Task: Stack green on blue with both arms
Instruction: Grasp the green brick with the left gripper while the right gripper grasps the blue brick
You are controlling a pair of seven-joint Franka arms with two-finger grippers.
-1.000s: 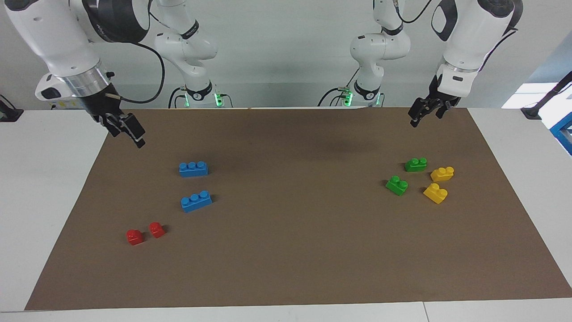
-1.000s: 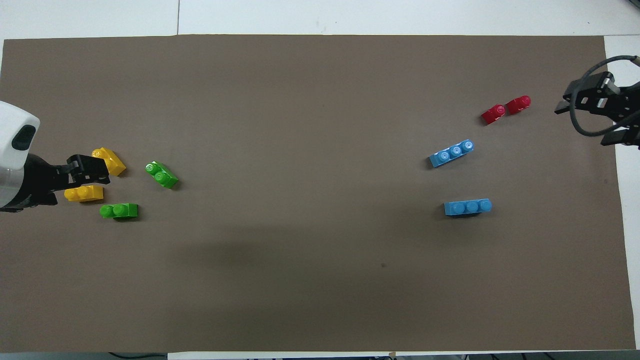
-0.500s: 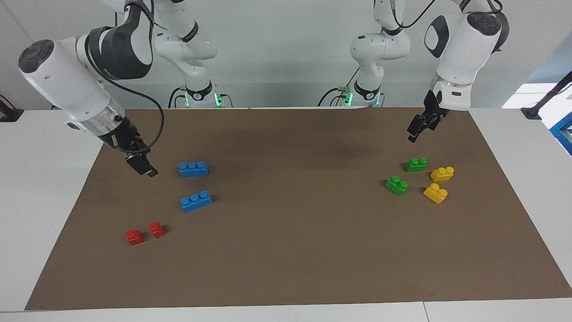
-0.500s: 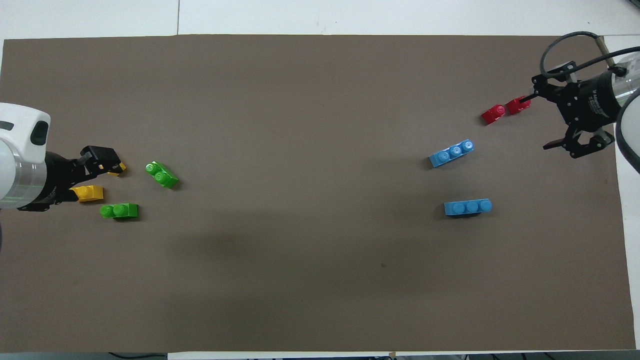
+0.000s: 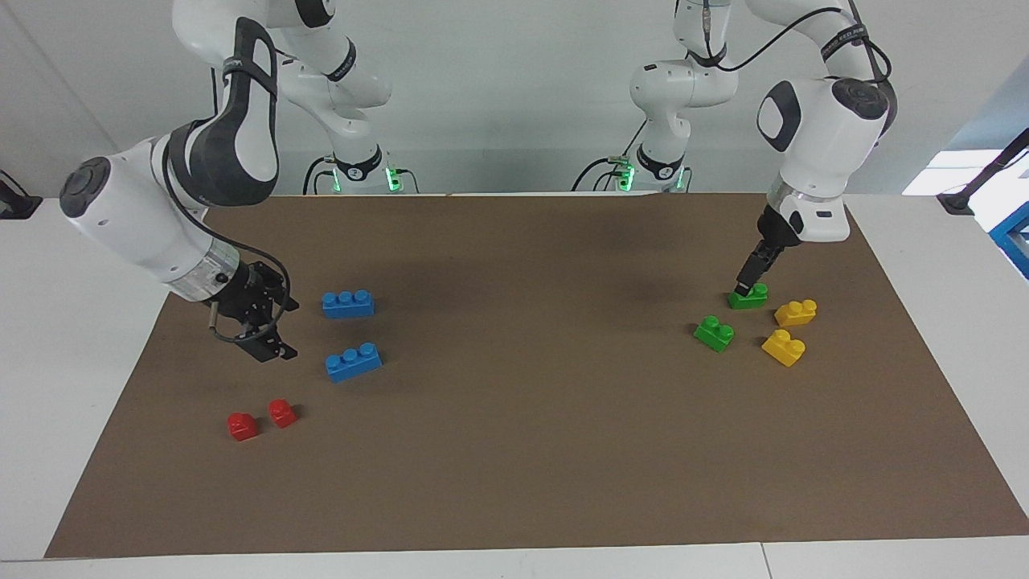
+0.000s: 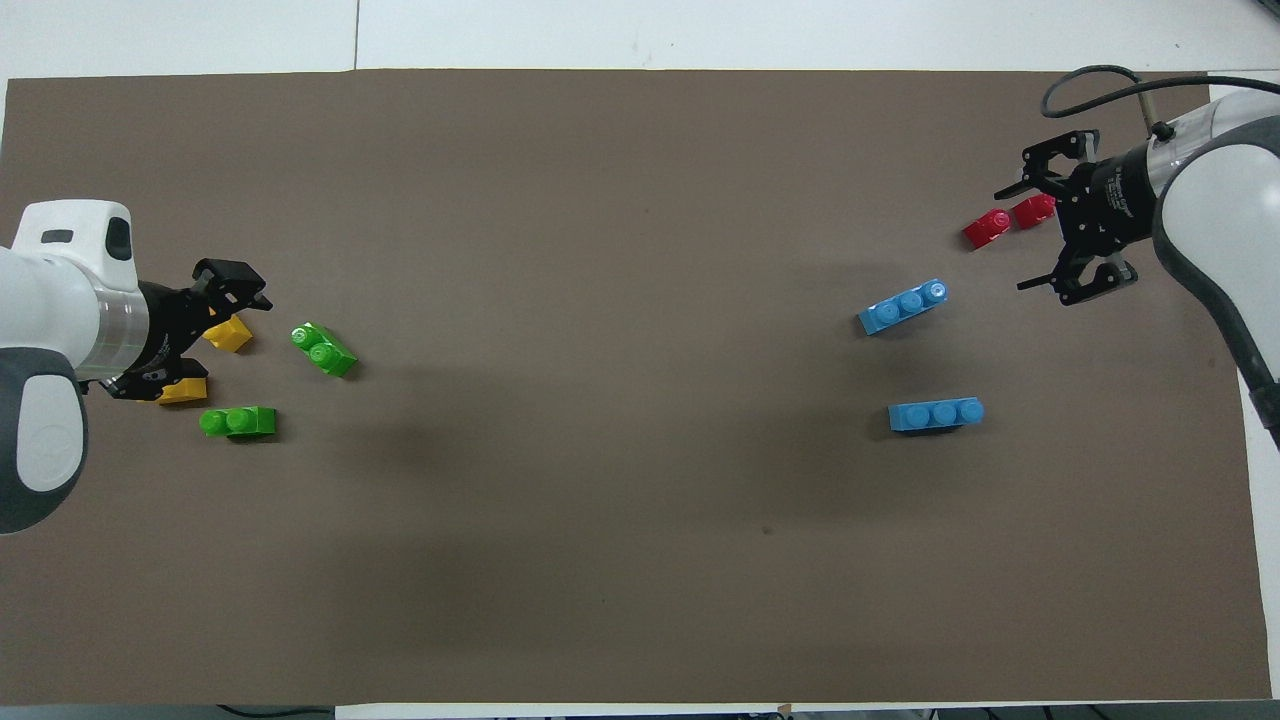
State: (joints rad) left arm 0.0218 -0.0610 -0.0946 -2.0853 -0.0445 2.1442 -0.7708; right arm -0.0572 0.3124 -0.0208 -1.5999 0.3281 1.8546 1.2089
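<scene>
Surface: brown mat spread over a white table, pale wall past the robots' end.
Left gripper: the left gripper hangs high above the mat near the yellow and green bricks, tips well clear of their studs. Its fingers stand spread with nothing between them. From overhead, the left gripper covers part of the yellow bricks.
Right gripper: the right gripper hovers over bare mat toward the right arm's end of the table, beside the 2 blue bricks and nearer the robots than the red ones; jaws spread wide, holding nothing. Overhead it shows at.
Green bricks: 2, at the left arm's end of the mat. The second green brick lies farther from the robots, turned at an angle, just apart from the first.
Blue bricks: 2, at the right arm's end, well apart from the green. One blue brick lies nearer the robots, lengthwise along the table; the other blue brick lies farther and slightly slanted. Nothing sits on either.
Yellow bricks: 2 yellow bricks beside the green pair, toward the mat's edge.
Red bricks: 2 red bricks side by side, farthest from the robots at the right arm's end.
</scene>
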